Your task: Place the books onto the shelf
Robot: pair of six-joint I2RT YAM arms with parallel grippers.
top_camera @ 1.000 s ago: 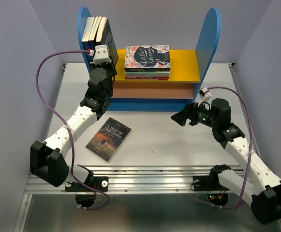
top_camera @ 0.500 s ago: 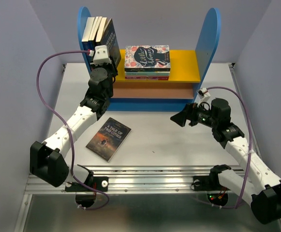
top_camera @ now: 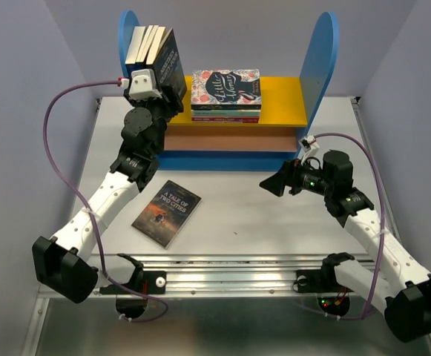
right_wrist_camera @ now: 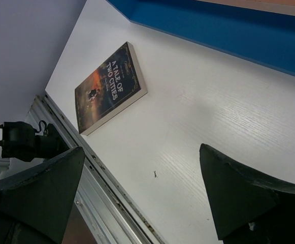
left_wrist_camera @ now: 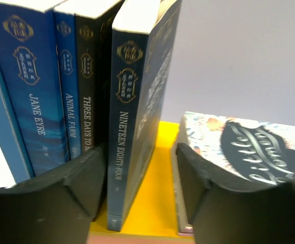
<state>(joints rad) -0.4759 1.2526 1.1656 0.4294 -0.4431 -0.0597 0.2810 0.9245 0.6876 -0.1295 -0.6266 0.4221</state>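
Observation:
Several books (top_camera: 154, 48) stand upright at the left end of the shelf's yellow board (top_camera: 282, 100). The rightmost, Nineteen Eighty-Four (left_wrist_camera: 129, 132), leans slightly against the others. My left gripper (top_camera: 162, 90) (left_wrist_camera: 139, 157) is open around its lower spine, and the right finger (left_wrist_camera: 198, 173) is well clear of it. A Tale of Two Cities (top_camera: 166, 213) (right_wrist_camera: 109, 86) lies flat on the table in front of the shelf. My right gripper (top_camera: 271, 182) (right_wrist_camera: 141, 150) hovers open above the table, right of that book, holding nothing.
A flat stack topped by the floral Little Women (top_camera: 225, 93) (left_wrist_camera: 243, 147) lies mid-shelf, just right of my left gripper. The shelf's tall blue side panels (top_camera: 320, 52) flank the board. Aluminium rails (top_camera: 222, 267) run along the table's near edge.
My left gripper's jaws have widened away from Nineteen Eighty-Four, and the left arm has shifted slightly left. The right gripper has barely moved.

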